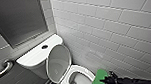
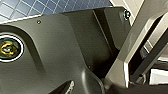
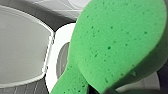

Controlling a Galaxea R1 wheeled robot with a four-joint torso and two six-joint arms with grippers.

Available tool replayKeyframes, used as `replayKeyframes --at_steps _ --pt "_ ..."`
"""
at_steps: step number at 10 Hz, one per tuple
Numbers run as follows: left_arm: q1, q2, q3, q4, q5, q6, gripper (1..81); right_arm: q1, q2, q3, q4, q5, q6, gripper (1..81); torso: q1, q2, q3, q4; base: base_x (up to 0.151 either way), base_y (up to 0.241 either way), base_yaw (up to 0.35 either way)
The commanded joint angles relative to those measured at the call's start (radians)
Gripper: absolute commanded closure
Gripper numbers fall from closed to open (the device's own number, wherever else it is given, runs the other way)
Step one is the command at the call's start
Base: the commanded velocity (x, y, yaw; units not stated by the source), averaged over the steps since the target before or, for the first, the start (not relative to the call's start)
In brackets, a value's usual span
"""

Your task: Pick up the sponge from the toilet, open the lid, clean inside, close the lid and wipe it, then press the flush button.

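The right gripper (image 1: 106, 80) is closed on the narrow middle of the sponge (image 1: 100, 77) and holds it just beside the rim of the toilet (image 1: 79, 68). The green porous pad looks light and soft, so I judge it will squash and bend when pressed, and a hold across its narrow middle is more firm. Farther back, the lid (image 1: 58, 61) stands raised against the tank, where the flush button (image 1: 44, 46) sits.

Porous foam sponge (image 3: 112, 45), glossy ceramic toilet (image 1: 34, 57)
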Motion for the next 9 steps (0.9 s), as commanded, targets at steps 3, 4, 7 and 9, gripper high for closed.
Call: replayKeyframes --at_steps 3,4,7,9 --pt "-0.015 -0.008 -0.002 -0.008 0.065 0.0 1.0 0.232 0.15 -0.189 -0.009 -0.096 0.0 81.1 0.0 0.0 0.0 0.0 0.0 0.0 0.0" --pt "-0.015 -0.003 -0.015 -0.007 0.066 -0.011 1.0 0.257 0.195 -0.239 -0.005 -0.12 0.001 81.1 0.0 0.0 0.0 0.0 0.0 0.0 0.0" --pt "-0.013 0.003 -0.022 -0.007 0.066 -0.023 1.0 0.289 0.274 -0.318 -0.005 -0.127 0.004 81.1 0.0 0.0 0.0 0.0 0.0 0.0 0.0" --pt "-0.012 0.023 -0.04 -0.007 0.068 -0.026 1.0 0.318 0.307 -0.323 -0.002 -0.128 0.004 81.1 0.0 0.0 -0.078 0.0 0.0 0.0 0.0"
